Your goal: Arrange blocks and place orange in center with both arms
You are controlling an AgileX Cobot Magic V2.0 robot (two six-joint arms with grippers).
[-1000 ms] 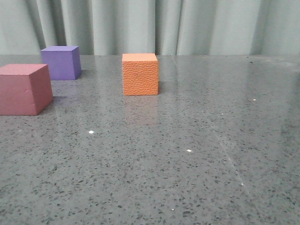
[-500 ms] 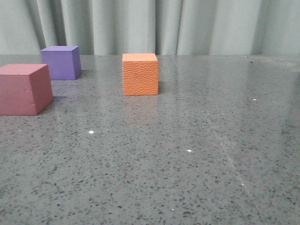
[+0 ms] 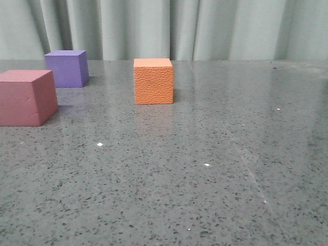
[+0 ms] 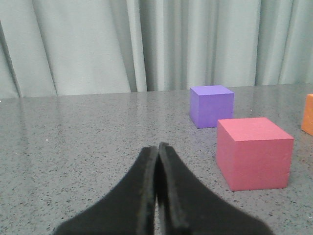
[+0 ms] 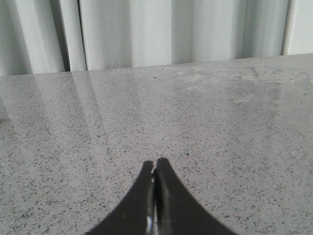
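Three blocks rested on the surface (image 3: 215,169), the orange (image 3: 153,81) mid-surface with purple (image 3: 66,68) and pink-red (image 3: 26,97) leftward, nearer the left pincer (image 4: 157,147), which, like the right pincer (image 5: 155,164), was pressed together and empty.

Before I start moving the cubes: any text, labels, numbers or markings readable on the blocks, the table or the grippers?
None in any view. The orange cube, purple cube and pink-red cube have plain faces; the speckled table, curtain, left gripper and right gripper carry no print either.
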